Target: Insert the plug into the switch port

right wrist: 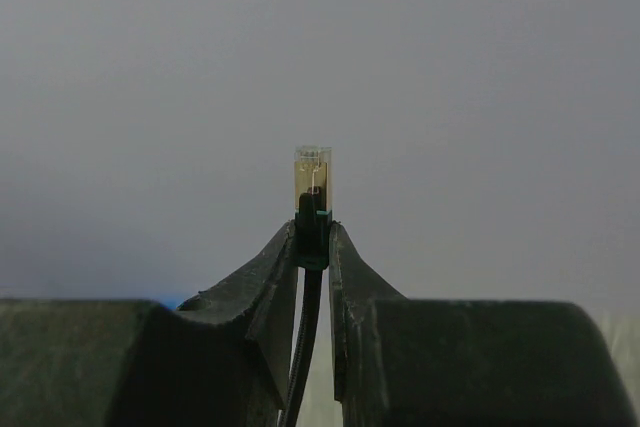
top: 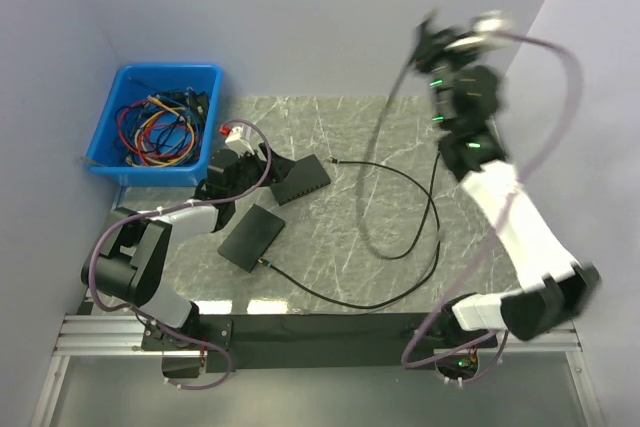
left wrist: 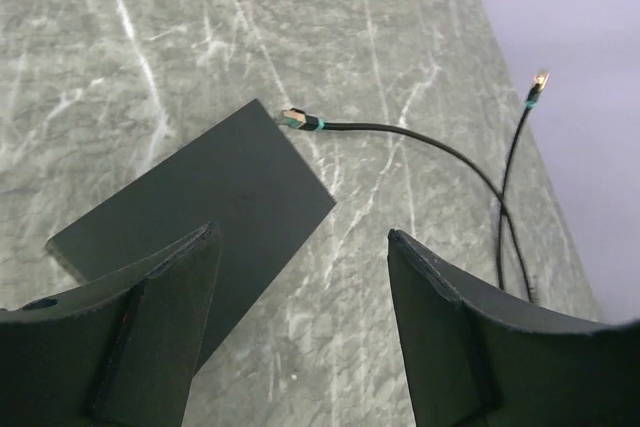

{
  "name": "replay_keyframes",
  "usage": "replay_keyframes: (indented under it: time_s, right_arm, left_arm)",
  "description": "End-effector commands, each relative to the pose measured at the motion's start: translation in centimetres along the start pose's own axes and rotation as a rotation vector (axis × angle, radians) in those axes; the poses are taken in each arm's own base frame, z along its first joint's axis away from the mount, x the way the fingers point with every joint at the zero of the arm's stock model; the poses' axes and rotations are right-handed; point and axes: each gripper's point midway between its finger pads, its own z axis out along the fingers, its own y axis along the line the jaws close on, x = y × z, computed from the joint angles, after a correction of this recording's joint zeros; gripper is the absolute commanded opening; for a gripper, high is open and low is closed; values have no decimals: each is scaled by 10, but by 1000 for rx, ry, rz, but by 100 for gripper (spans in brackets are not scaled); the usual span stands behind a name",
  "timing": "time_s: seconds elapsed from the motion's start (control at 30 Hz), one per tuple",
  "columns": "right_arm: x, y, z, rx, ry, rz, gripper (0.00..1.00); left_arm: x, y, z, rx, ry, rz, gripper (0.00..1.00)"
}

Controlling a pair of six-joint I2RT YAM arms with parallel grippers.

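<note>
My right gripper (top: 430, 35) is raised high at the back right, shut on a clear plug (right wrist: 313, 179) with a teal boot. The plug's tip sticks out above the fingertips, and its black cable (top: 375, 147) hangs down to the table. A flat black switch box (top: 302, 178) lies left of centre and also shows in the left wrist view (left wrist: 205, 197). My left gripper (top: 260, 173) is open and empty just left of the box, and in its own view (left wrist: 300, 235) the jaws stand wide apart over the box's edge. Another teal-booted plug (left wrist: 296, 119) lies loose at the box's corner.
A second black box (top: 252, 237) lies nearer the front with a cable plugged into its corner. A blue bin (top: 205, 77) with several coloured cables stands at the back left. Black cable loops (top: 420, 237) lie across the marble table (top: 330, 277). A lit plug end (left wrist: 540, 80) shows against the right wall.
</note>
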Motion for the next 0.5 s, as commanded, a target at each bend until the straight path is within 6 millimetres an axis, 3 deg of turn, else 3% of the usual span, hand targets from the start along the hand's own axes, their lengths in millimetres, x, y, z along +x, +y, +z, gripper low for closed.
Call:
replay_keyframes:
  time_s: [0.0, 0.07, 0.17, 0.23, 0.3, 0.33, 0.47]
  right_arm:
    - [106, 19, -14, -16, 239, -2, 0]
    - [163, 19, -23, -23, 378, 10, 0]
    - [231, 4, -53, 1, 547, -3, 0]
    - [263, -10, -79, 23, 623, -27, 0]
    - [284, -16, -97, 20, 682, -22, 0]
    - [301, -13, -115, -20, 748, -4, 0]
    - [341, 11, -165, -155, 914, 15, 0]
  left_arm:
    - [-8, 9, -1, -43, -26, 43, 73]
    - [-8, 15, 2, -52, -18, 35, 73]
    - [-5, 28, 8, -78, -11, -5, 73]
    - [-11, 40, 14, -103, -14, -38, 73]
    - [-9, 52, 18, -127, 3, -56, 73]
    - [-17, 52, 21, -127, -10, -61, 73]
    - [-30, 69, 31, -160, -20, -72, 73]
